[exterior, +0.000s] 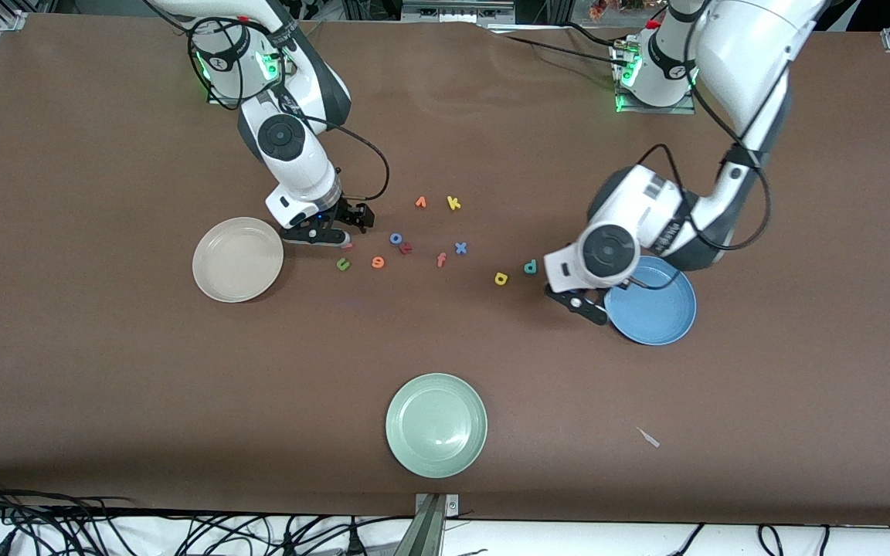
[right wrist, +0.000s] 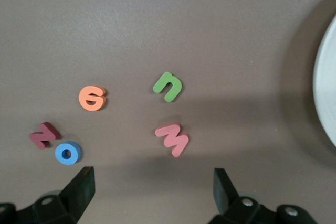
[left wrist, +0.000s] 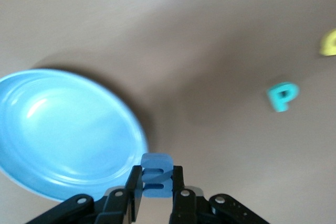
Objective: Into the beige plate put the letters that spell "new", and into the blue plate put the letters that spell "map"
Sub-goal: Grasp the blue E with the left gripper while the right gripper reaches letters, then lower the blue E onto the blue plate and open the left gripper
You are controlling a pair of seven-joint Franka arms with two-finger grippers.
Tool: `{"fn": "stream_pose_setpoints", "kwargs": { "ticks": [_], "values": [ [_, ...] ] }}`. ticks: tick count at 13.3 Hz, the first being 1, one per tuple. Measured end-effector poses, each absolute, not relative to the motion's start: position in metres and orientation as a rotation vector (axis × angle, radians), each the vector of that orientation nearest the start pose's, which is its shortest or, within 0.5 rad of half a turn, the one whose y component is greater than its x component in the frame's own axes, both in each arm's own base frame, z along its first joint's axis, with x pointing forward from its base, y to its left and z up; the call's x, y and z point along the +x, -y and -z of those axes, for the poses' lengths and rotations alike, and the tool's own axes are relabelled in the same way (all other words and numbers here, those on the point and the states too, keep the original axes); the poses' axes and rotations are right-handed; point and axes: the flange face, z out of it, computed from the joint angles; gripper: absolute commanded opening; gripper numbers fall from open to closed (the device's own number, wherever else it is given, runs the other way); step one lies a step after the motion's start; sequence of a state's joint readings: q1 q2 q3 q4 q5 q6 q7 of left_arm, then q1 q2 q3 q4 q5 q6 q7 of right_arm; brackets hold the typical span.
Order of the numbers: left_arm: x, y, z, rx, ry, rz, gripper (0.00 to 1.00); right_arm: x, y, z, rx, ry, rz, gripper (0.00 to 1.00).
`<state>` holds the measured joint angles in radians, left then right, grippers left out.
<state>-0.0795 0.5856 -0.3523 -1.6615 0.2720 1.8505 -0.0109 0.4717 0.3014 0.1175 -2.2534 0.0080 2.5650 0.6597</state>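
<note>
We see the blue m [left wrist: 157, 176] pinched between the left gripper's [left wrist: 156, 192] closed fingers, in the air just beside the rim of the blue plate [exterior: 657, 316]. The teal p [exterior: 530, 266] and yellow a [exterior: 501, 279] lie on the table [exterior: 105, 347] nearby, toward the middle. The right gripper [right wrist: 152, 187] hovers with jaws wide apart over the pink w [right wrist: 173, 138], which lies beside the green n [right wrist: 168, 86] and near the orange e [right wrist: 92, 98]. The beige plate [exterior: 237, 259] sits just beside them, empty.
</note>
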Motion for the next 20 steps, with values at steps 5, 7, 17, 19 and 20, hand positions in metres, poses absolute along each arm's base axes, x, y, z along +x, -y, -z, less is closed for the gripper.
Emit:
{"fn": "stream_pose_setpoints", "kwargs": {
  "ticks": [5, 7, 17, 19, 20],
  "values": [
    [0.606, 0.159, -0.215, -2.878, -0.704, -0.594, 0.4, 0.452, -0.302, -0.212, -3.093, -0.116, 0.004, 1.0],
    [0.606, 0.157, -0.204, -2.882, -0.704, -0.606, 1.0, 0.45, -0.299, -0.2, -3.087, -0.121, 0.014, 1.0],
    [0.589, 0.247, -0.235, -2.996, -0.438, -0.524, 1.0, 0.449, -0.293, -0.174, -3.087, -0.108, 0.036, 0.7],
    [0.576, 0.289, -0.235, -3.02, -0.238, -0.446, 1.0, 0.448, -0.293, -0.171, -3.09, -0.104, 0.031, 0.57],
    [0.567, 0.311, -0.23, -3.028, -0.148, -0.414, 1.0, 0.448, -0.293, -0.171, -3.09, -0.103, 0.033, 0.5]
  ]
}}
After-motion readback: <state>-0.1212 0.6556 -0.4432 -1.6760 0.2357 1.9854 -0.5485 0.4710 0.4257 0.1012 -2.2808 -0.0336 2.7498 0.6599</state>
